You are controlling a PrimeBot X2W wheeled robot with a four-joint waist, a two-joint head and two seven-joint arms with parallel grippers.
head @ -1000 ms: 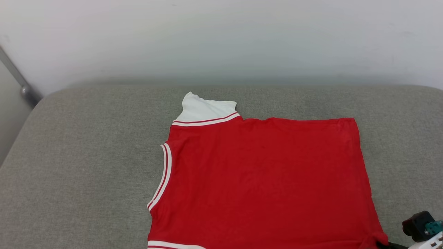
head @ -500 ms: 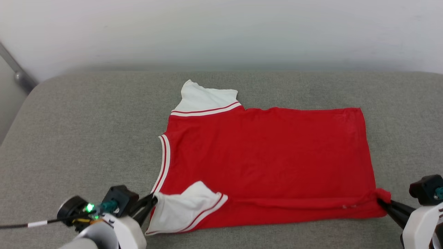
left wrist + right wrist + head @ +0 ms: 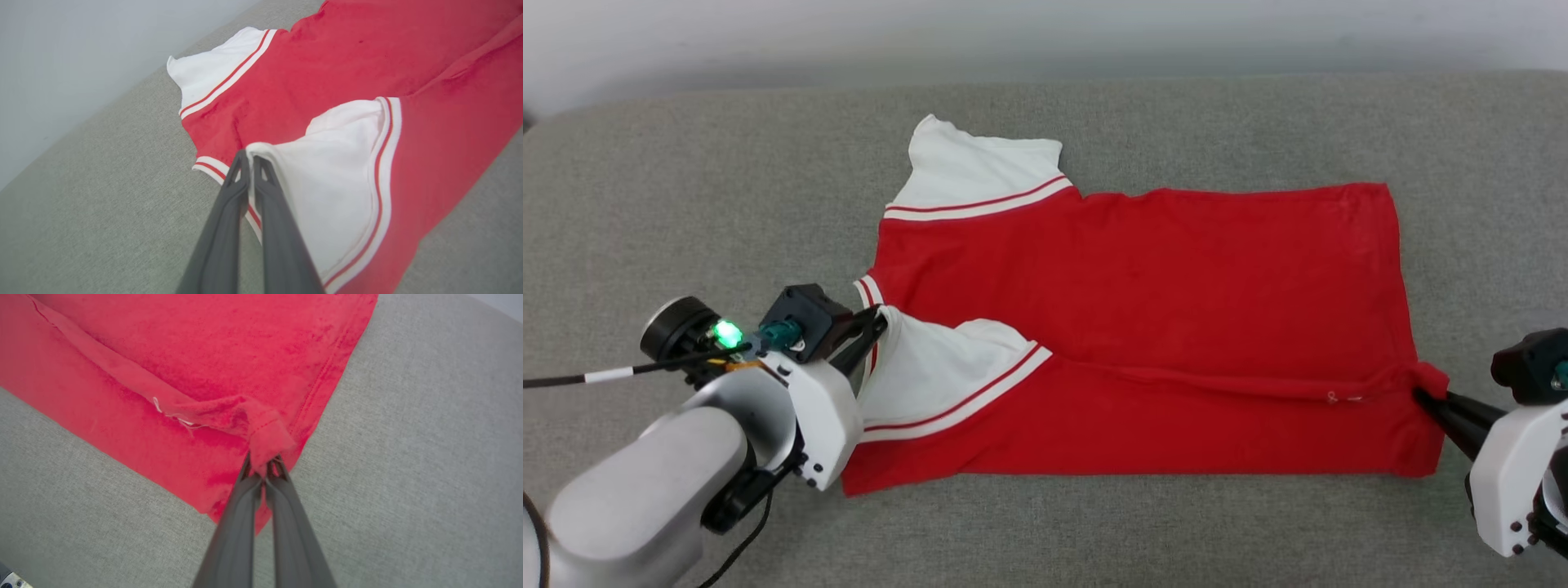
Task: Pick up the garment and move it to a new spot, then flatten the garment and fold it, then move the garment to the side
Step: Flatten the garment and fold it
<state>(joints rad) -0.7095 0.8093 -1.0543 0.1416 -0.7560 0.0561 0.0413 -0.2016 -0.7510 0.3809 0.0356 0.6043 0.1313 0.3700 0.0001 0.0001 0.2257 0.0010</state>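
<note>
**Along the near edge: both grippers draw a flap over the jersey**

Nearest the robot, a bare strip of grey cushion (image 3: 1094,531) lies in front of the red jersey T-shirt (image 3: 1176,269). The shirt is spread crosswise on the cushion, neck to the left and hem to the right.

At the near left, the left gripper (image 3: 880,322) has its fingers pressed together on the tip of the white near sleeve (image 3: 931,376), just beside the striped neckline trim (image 3: 866,290). At the near right, the right gripper (image 3: 1421,396) pinches the bunched hem corner (image 3: 1431,378).

Between the two grips runs a raised red ridge (image 3: 1217,377), which looks like the edge of a near flap turned over the body. Holding both ends at once probably keeps that edge taut, so the flap lands straight. This looks like the lengthwise fold, part done.

Farther off, the red back panel lies flat and smooth. The white far sleeve (image 3: 972,175) juts out at the far left, not yet folded in. Beyond it there is more cushion, then a pale wall (image 3: 1013,33).
</note>
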